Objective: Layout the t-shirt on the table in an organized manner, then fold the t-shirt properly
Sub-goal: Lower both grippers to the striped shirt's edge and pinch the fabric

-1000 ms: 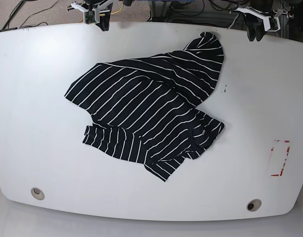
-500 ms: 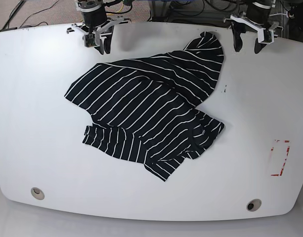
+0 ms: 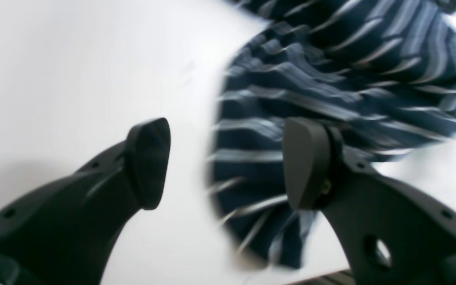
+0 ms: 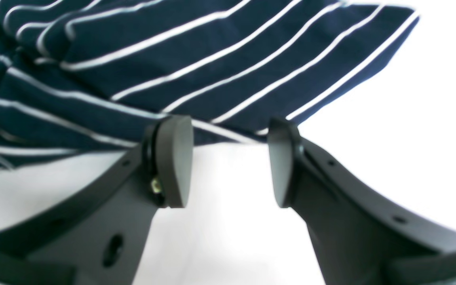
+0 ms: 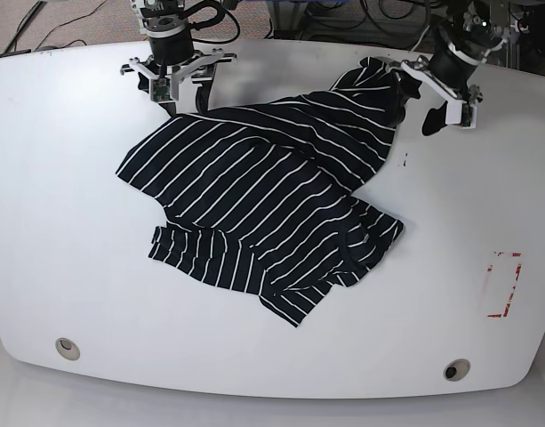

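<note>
On the desk (image 5: pixel 68 205) the shirt (image 5: pixel 263 205) lies crumpled, nothing spread or folded; both end effectors, left (image 5: pixel 435 96) and right (image 5: pixel 181 84), hover released at its far edge.

Left gripper (image 3: pixel 226 162): fingers (image 3: pixel 149 158) spread wide, nothing between them.
T-shirt (image 3: pixel 331 79): blurred striped cloth, apparently crumpled, beyond the fingers.
Tabletop (image 3: pixel 73 59): glossy white.

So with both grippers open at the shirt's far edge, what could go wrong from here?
The t-shirt lies crumpled with layers overlapping, so the right gripper or left gripper may pinch several layers and drag the bundle instead of spreading it. The left gripper straddles a folded edge, so its grasp may miss. Uneven pulls could slide cloth across the glossy table.
</note>
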Controlling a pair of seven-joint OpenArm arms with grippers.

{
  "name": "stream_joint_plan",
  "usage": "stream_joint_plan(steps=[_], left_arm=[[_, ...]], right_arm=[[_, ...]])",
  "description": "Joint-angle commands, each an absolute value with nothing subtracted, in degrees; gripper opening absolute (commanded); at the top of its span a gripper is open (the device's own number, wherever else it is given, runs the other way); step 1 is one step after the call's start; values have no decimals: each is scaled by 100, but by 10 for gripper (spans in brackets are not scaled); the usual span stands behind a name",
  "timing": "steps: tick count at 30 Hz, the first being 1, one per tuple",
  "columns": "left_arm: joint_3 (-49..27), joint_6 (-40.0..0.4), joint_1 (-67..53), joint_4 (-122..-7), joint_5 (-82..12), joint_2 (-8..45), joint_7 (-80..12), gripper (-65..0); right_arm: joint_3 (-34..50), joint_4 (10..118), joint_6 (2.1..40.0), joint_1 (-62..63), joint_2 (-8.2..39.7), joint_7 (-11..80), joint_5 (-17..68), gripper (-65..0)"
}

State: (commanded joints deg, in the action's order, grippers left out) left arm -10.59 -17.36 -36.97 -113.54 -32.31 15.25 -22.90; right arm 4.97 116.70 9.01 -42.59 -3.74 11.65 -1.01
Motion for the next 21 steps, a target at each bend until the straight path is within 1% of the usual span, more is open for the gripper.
stream_joint_plan(steps=[7,10,13,14,16,21], left_arm=[[-1059,-1727,-3231,-11292,-3222,1525,-3116,-231],[-1059,-1710,-3143,-11292,-3213,1516,-3319,-231],[-1059,-1543,-3090,-11275,-3213,1516,-3424,-231],[-1033,-1402,-3073,-11275,-3213,1516,-3424,-231],[-1007,-1262,-3073,-11240,-3213,1516,-3433,-229],[-866,-1121,-3064,-11002,-3213,1516,-3433,-229]], right_arm=[[497,11662,927,-4242,-374,1165,-75,-358],[497,11662,936,-4242,-374,1165,-75,-358],[497,11670,945,-4242,-374,1165,-75,-358],[497,11662,945,-4242,-365,1165,-66,-358],[497,11662,945,-4259,-356,1156,-66,-358],[497,11653,945,-4259,-347,1147,-66,-358]])
